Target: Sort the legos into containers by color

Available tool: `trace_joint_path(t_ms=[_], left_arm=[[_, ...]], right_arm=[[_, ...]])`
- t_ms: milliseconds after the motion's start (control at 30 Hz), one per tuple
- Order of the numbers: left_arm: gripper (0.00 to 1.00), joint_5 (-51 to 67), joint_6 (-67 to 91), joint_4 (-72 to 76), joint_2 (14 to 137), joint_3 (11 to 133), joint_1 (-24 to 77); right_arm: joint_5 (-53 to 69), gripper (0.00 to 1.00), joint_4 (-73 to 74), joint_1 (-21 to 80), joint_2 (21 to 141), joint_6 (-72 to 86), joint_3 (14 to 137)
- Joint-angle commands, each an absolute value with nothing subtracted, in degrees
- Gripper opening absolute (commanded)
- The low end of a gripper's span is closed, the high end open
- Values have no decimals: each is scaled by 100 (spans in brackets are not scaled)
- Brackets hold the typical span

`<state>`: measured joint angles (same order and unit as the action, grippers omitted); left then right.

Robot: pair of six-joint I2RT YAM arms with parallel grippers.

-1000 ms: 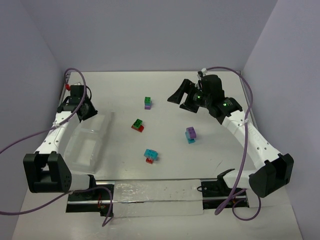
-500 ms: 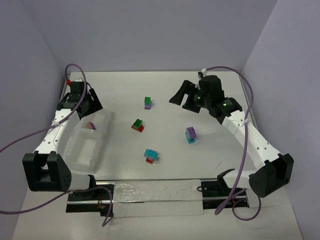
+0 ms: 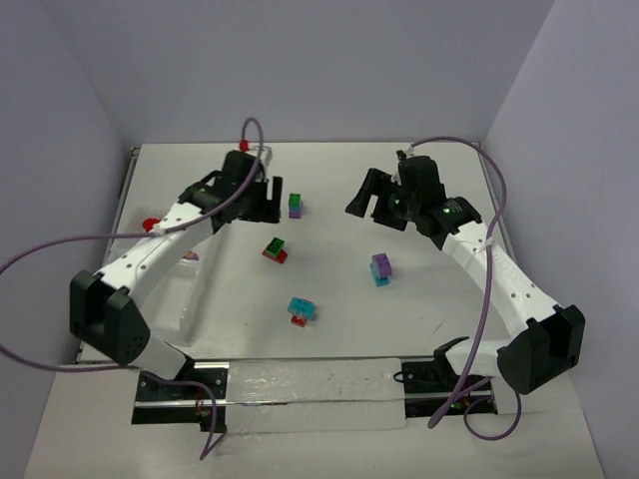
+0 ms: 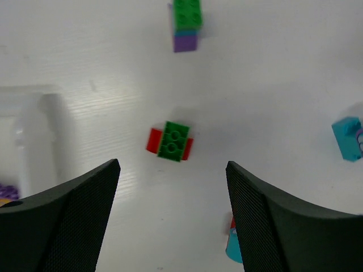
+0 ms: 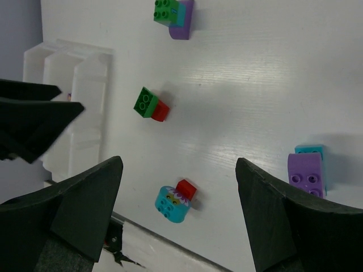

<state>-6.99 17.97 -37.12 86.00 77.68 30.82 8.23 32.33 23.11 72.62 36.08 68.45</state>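
Note:
Four multi-colour legos lie on the white table. The green-cyan-purple stack [image 3: 296,206] [image 4: 185,25] [image 5: 173,14] is farthest back, with the green-on-red pair [image 3: 275,249] [image 4: 171,141] [image 5: 150,104] nearer. The purple-on-cyan pair [image 3: 380,267] [image 5: 309,170] is on the right and the cyan-and-red pair [image 3: 301,310] [image 5: 173,201] sits nearest. The clear tray of containers [image 3: 200,289] [image 4: 34,136] [image 5: 74,113] lies at the left and holds a purple brick [image 3: 190,256] [image 4: 7,191]. My left gripper [image 3: 265,205] [image 4: 173,221] hangs open and empty beside the green-cyan-purple stack, looking down on the green-on-red one. My right gripper [image 3: 367,200] [image 5: 178,221] is open and empty, high over the table's right half.
A clear flat sheet [image 3: 310,394] covers the rail at the near edge between the arm bases. Grey walls close in the table at the back and both sides. Purple cables loop off both arms.
My left gripper opened over the tray and left a purple brick in it, then swung right to the middle of the table. The right arm barely moved.

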Motion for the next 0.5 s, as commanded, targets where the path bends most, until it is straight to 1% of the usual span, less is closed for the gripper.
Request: trace_joint_path(t_ms=[0, 200, 367, 467], left_arm=[[84, -702, 1559, -3820, 9342, 8044, 3606], [83, -1087, 1400, -3954, 9887, 8095, 3674], [79, -1368, 1318, -4002, 10110, 7977, 3674], [77, -1280, 1296, -3881, 10136, 7861, 3674]], right_arm=[[650, 88, 3278, 2329, 7151, 3484, 6785], [635, 88, 3296, 2331, 7172, 3424, 6805], [689, 88, 3296, 2344, 7236, 3410, 6835], [703, 88, 3285, 2334, 7251, 3424, 6852]])
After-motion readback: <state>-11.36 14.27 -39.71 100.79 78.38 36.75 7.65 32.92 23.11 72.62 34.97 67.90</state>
